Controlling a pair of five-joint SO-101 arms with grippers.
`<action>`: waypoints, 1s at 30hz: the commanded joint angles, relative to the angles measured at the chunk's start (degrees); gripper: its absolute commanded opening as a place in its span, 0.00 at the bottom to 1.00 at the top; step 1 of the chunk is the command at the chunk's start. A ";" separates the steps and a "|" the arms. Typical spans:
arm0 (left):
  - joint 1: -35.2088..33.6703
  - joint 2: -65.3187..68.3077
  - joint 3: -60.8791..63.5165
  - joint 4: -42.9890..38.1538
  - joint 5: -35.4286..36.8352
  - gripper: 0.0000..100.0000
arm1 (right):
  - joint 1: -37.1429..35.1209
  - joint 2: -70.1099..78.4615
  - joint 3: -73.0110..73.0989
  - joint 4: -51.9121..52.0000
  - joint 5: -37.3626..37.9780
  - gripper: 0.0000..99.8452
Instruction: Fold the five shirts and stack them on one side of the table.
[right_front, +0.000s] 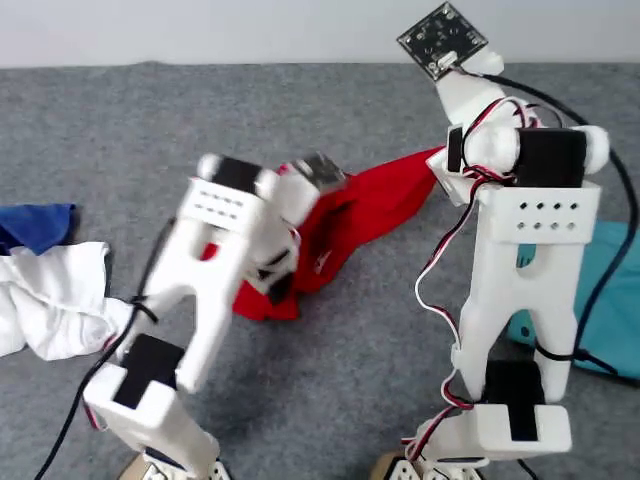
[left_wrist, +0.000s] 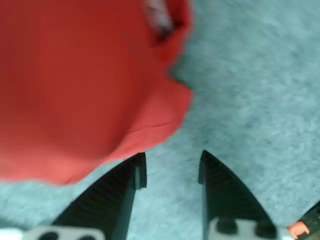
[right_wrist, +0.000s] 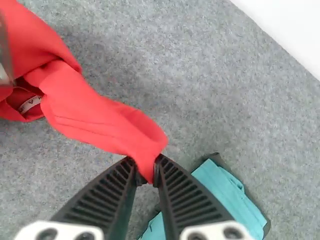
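Found the right gripper (right_wrist: 145, 169) clenched on a folded corner of the red shirt (right_wrist: 90, 117), the cloth pinched between two black, ribbed fingers. Saw the rest of that shirt trailing away from the fingertips in a soft, creased band, with a small pale label at its far end. Noted a teal shirt (right_wrist: 220, 192) lying flat and dark-edged close beside that gripper, lower down on the counter (right_wrist: 175, 60).

Found the left gripper (left_wrist: 172, 165) released, its two pointed fingers apart with bare grey surface between them. Saw the red shirt there as a smooth, rounded lobe just ahead of one finger, its hem overlapping that fingertip. Could not tell whether cloth and finger touched.

Got from the high view what neither wrist view gave: the shirt stretched as one long crumpled strip from the right gripper towards the left arm (right_front: 200, 270). Spotted there too, well out from the left gripper on its side away from the right arm, a rumpled white shirt (right_front: 50, 295) and a blue shirt (right_front: 35, 225) just beside it. Took the counter's cover for grey, felt-like matting.
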 joint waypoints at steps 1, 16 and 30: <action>2.29 0.70 4.62 -6.95 2.11 0.18 | 0.75 -3.03 1.49 2.24 -0.35 0.01; 2.37 14.68 1.80 -15.74 5.19 0.21 | 0.57 -3.12 2.81 2.15 -0.62 0.01; 4.66 26.20 -11.74 -7.30 10.02 0.01 | 0.75 -4.35 2.73 2.24 -0.70 0.01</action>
